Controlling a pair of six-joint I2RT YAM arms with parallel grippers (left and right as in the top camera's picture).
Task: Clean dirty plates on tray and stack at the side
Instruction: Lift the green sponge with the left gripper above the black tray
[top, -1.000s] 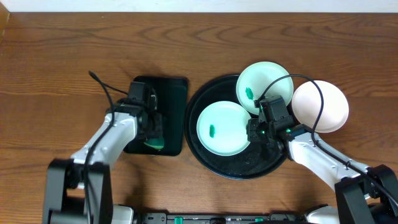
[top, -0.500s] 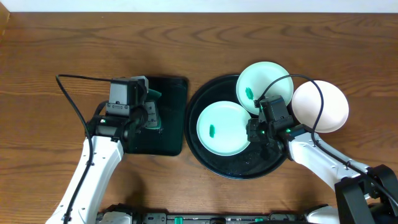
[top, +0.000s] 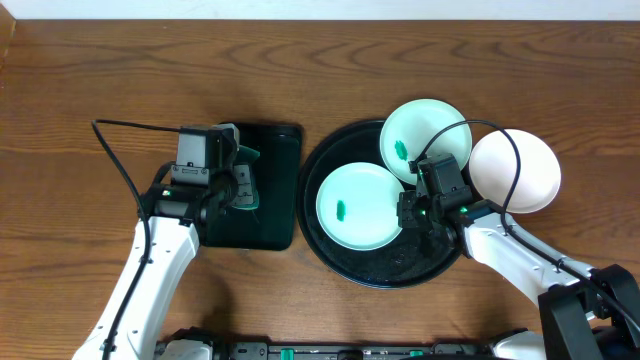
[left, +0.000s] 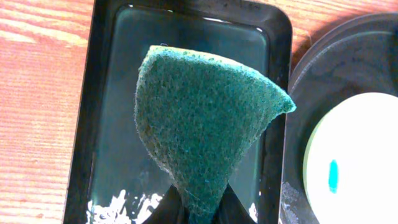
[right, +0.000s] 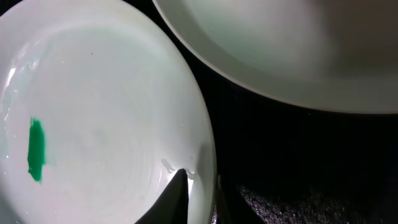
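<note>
— What do we hold on the left?
— Our left fingers (left: 169, 210) are clenched on a coarse, fibrous green scouring pad (left: 199, 118), fanned out over the glossy rectangular tray (left: 278, 74)
— And the plates?
— Our right fingers (right: 176, 198) pinch the thin rim of the near mint plate (right: 106, 112), smooth and green-smeared, on the round black tray (top: 385, 268). The second mint plate (top: 425, 135) overhangs its far rim; the white plate (top: 520, 170) lies just beside on the wood-grain desk (top: 100, 80), which stretches wide behind both trays
</note>
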